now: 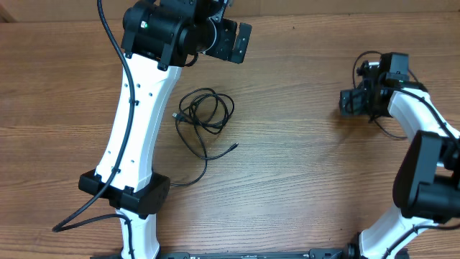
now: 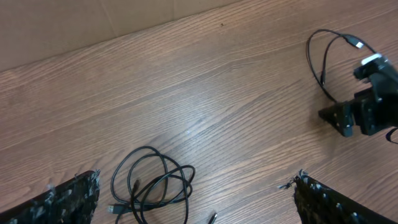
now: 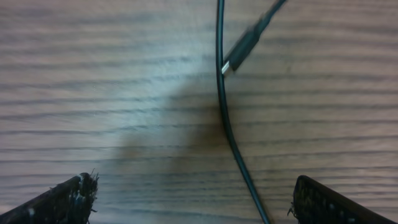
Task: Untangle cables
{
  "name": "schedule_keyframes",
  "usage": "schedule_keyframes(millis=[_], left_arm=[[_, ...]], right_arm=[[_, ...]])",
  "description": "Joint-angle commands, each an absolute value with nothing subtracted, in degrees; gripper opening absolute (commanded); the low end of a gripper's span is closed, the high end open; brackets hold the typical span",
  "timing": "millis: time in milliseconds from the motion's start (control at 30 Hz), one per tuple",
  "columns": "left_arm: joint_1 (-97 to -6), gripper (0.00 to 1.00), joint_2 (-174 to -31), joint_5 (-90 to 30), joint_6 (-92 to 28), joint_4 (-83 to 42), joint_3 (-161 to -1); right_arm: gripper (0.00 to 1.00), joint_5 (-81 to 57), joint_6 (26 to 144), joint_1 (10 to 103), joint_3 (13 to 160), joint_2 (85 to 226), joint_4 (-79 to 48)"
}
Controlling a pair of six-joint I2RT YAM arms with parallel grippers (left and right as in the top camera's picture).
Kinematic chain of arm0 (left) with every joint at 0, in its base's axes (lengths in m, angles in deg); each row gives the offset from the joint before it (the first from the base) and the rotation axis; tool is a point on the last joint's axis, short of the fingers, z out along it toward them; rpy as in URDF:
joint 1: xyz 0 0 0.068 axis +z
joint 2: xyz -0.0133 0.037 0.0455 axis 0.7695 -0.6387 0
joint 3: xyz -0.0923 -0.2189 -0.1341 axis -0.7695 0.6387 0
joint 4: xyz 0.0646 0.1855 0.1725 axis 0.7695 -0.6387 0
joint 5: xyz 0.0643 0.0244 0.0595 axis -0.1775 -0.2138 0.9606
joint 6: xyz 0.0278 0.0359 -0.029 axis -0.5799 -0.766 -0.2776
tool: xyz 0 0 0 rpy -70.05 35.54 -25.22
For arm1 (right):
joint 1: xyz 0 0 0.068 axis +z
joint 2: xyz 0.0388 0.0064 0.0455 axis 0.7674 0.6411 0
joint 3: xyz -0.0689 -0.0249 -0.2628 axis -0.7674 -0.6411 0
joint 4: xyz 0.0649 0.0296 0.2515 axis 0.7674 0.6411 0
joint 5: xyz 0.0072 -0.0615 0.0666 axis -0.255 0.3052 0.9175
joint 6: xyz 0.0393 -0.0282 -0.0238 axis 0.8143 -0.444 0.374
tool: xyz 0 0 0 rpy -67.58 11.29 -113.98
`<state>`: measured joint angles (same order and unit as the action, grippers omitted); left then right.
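A coil of thin black cables lies on the wooden table beside my left arm, with one plug end trailing out to the right. In the left wrist view the coil lies between and just ahead of my open, empty left gripper. Overhead, the left gripper is high, at the table's far edge. A separate thin cable loops by my right gripper. In the right wrist view this cable and its plug lie on the table between the open right fingers, touching neither.
My left arm stretches from the front left to the far middle, just left of the coil. My right arm stands at the right edge. The table's far edge meets a tan wall.
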<state>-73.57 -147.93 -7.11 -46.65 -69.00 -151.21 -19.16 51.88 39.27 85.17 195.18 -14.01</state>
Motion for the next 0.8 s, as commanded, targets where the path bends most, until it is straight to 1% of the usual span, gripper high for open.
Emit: schedule_keyframes(millis=[0, 100, 133, 167, 200, 267, 300, 367, 400, 533, 633, 767], left_arm=[[-73.5, 1.0, -147.4, -6.5, -47.9, -69.0, -151.2], [-73.5, 1.0, -147.4, -6.5, -48.3, -69.0, -150.8], [-73.5, 1.0, -147.4, -6.5, -48.3, -69.0, -150.6], [-73.5, 1.0, -147.4, -6.4, -48.3, -69.0, -150.3], [-73.5, 1.0, -147.4, -6.5, -48.5, -69.0, -149.9], [-73.5, 1.0, -147.4, -6.4, -49.1, -68.8, -148.8], [-73.5, 1.0, -147.4, -6.4, -49.1, -68.6, -148.2], [-73.5, 1.0, -147.4, -6.4, -49.1, -67.9, -146.8], [-73.5, 1.0, -147.4, -6.5, -49.1, -67.6, -146.1], [-73.5, 1.0, -147.4, -6.5, -49.1, -66.1, -143.7], [-73.5, 1.0, -147.4, -6.5, -49.2, -65.5, -143.7], [-73.5, 1.0, -147.4, -6.8, -49.3, -63.5, -143.7]], right_arm=[[1.0, -21.2, 53.0, 39.1, 84.6, 197.4, -14.4], [0.98, -21.3, 53.1, 39.1, 84.6, 199.0, -14.4], [0.94, -21.4, 53.2, 39.1, 84.6, 199.6, -14.4], [0.87, -21.4, 53.2, 39.1, 84.6, 200.0, -14.4], [0.76, -21.4, 53.2, 39.1, 84.6, 200.4, -14.4], [0.45, -21.4, 53.2, 39.1, 84.6, 200.7, -14.8], [0.27, -21.4, 53.2, 39.1, 84.6, 200.7, -15.1], [0.06, -21.9, 53.2, 39.1, 84.6, 200.7, -15.8], [0.04, -22.2, 53.2, 39.1, 84.6, 200.7, -16.0], [0.04, -24.2, 53.3, 38.8, 84.6, 200.7, -17.6], [0.04, -26.3, 57.1, 37.5, 84.6, 200.7, -21.3], [0.03, -26.2, 60.6, 33.5, 84.7, 200.7, -26.9]])
